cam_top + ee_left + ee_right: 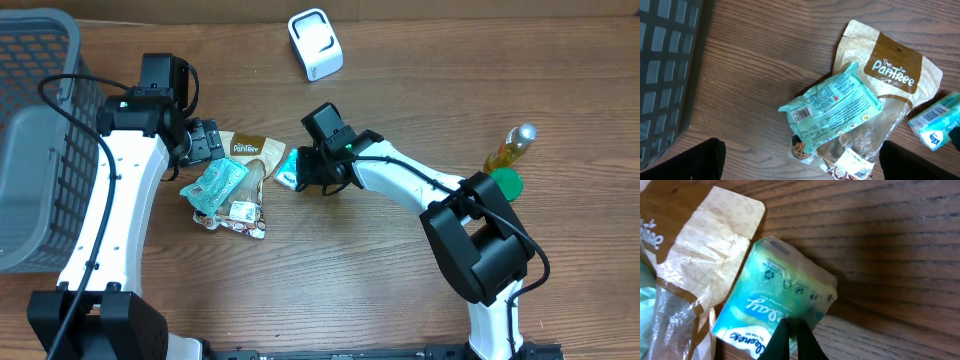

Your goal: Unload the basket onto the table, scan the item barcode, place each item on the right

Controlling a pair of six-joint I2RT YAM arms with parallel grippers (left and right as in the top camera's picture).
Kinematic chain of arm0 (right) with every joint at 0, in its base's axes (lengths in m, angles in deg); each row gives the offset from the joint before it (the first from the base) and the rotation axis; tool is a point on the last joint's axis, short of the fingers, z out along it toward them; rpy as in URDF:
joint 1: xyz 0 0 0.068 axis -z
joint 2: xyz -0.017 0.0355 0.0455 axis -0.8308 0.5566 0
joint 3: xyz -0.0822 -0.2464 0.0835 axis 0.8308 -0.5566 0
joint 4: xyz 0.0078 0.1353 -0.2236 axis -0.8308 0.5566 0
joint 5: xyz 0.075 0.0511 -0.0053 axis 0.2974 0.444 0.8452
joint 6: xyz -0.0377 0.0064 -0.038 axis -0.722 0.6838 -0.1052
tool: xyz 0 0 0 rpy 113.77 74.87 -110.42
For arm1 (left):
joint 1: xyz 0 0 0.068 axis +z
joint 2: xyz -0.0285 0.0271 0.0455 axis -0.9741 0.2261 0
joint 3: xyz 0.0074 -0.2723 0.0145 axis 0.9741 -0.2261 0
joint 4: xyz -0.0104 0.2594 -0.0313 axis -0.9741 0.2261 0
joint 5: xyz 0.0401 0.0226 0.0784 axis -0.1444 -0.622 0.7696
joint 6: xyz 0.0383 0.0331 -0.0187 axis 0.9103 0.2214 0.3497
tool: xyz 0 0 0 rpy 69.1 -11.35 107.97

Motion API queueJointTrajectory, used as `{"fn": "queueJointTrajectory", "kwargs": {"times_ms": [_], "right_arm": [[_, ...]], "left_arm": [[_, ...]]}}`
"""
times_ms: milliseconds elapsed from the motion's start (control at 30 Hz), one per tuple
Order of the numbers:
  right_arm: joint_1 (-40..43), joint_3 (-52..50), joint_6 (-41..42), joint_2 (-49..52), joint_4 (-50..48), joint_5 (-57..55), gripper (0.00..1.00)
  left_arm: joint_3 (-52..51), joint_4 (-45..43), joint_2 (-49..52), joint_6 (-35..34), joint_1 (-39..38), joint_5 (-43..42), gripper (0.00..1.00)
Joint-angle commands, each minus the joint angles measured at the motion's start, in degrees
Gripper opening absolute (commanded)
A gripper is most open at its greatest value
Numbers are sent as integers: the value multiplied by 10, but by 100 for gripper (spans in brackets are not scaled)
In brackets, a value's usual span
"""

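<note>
A teal snack packet (pixel 832 107) lies on the table with its barcode face up, on top of a brown and clear Pantree pouch (pixel 890 75). My left gripper (pixel 800 165) hangs open above them, one finger on each side and nothing between. In the overhead view the left gripper (pixel 205 140) sits just left of the pouch (pixel 252 150) and above the teal packet (pixel 215 187). A blue and white tissue pack (pixel 775 305) lies to the right of the pouch. My right gripper (pixel 792 323) is shut, pinching the tissue pack's near edge; overhead, the right gripper (pixel 305 172) is at the tissue pack (pixel 289 168).
A white barcode scanner (pixel 315 43) stands at the back centre. A grey basket (pixel 40 140) fills the left edge of the table. At the right stand a yellow bottle (pixel 510 148) and a green item (pixel 507 183). A small white label is on the pouch.
</note>
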Motion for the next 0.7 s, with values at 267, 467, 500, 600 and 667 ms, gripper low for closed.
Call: {"fn": "queueJointTrajectory", "kwargs": {"times_ms": [267,467,500,600,667], "right_arm": [[-3,-10,0,8,8,-31,4],[-3,-28,0,8,-4,-31,4],[-3,-31,0,8,-9,-31,4],[-3,-36,0,8,-11,-31,4],[-3,-39,0,8,-5,-30,4]], "left_arm": [[5,0,2,-6,-2,1,100],[5,0,2,-6,-2,1,100],[5,0,2,-6,-2,1,100],[5,0,2,-6,-2,1,100],[5,0,2,-6,-2,1,99]]}}
